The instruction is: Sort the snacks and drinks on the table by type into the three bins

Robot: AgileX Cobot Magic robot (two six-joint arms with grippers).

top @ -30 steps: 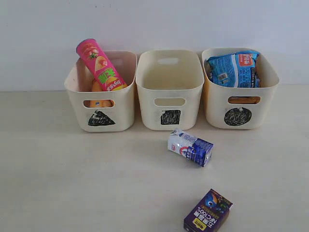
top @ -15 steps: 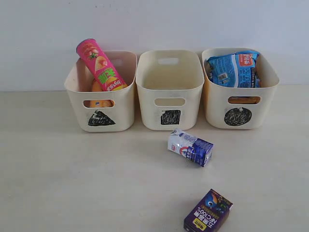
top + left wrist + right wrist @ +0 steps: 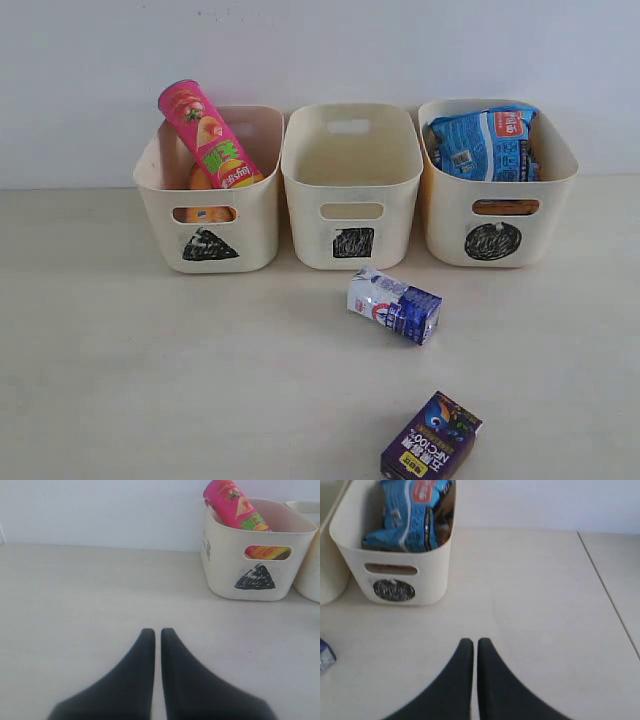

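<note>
Here, two drink cartons are left lying on the table (image 3: 150, 380) before three marked bins.
The triangle bin (image 3: 255, 235) at the left is filled with a leaning pink-and-green chip tube (image 3: 205, 135); the square bin (image 3: 310, 235) is set in the middle, and the circle bin (image 3: 445, 235) at the right is packed with a blue noodle packet (image 3: 485, 143). The white-and-blue carton (image 3: 393, 304) is laid on its side near the square bin's front; the dark purple carton (image 3: 430, 440) is laid nearer the camera. The left gripper (image 3: 155, 631) and right gripper (image 3: 470, 641) are pressed together above the tabletop, nothing pinched.
</note>
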